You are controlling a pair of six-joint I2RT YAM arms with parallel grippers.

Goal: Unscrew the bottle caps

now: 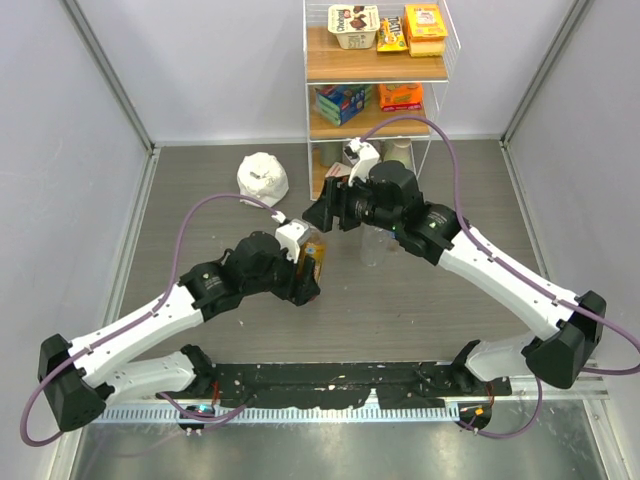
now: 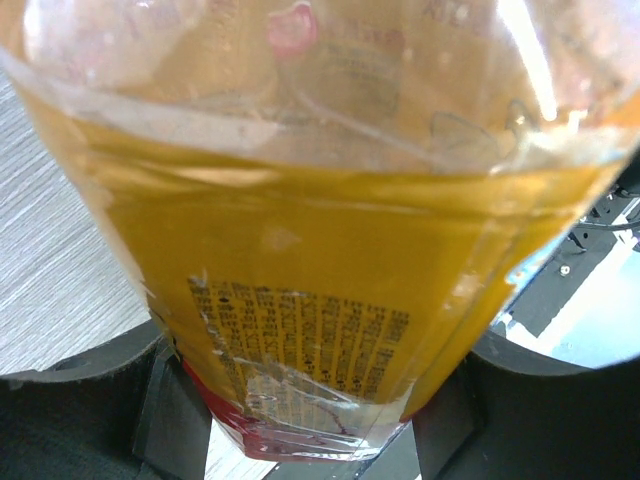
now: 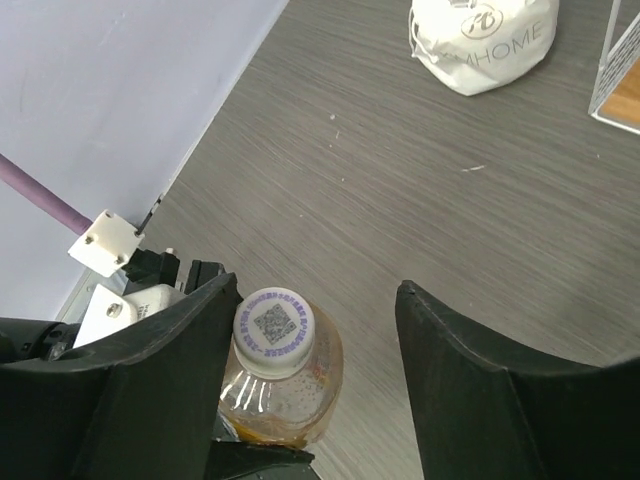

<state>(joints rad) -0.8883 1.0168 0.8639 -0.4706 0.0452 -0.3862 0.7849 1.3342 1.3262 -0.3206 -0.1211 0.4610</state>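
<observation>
Closest to me, the left gripper (image 1: 308,272) is clamping the amber bottle (image 2: 320,300) low on its body. Its two dark fingers (image 2: 100,400) are pressing in on either side of the yellow label with the small print, and the bottle is held up above the grey table (image 1: 440,300). Just above it the right gripper (image 3: 315,290) is hanging with its jaws spread wide and nothing held between them. The bottle's white cap (image 3: 273,328), with a printed square code on its top, is sitting on the neck inside that gap. It is lying close against the finger on the picture's left and well clear of the other one; whether it is touching that nearer finger I cannot tell. A little further back, a clear bottle (image 1: 373,245) is standing partly under the right arm, and I cannot make out its top. Beyond that a lumpy white bag (image 1: 262,178) is resting on the table. Just right of it, at the far wall, a wire shelf (image 1: 375,70) is carrying boxes (image 1: 400,95) and packets.
</observation>
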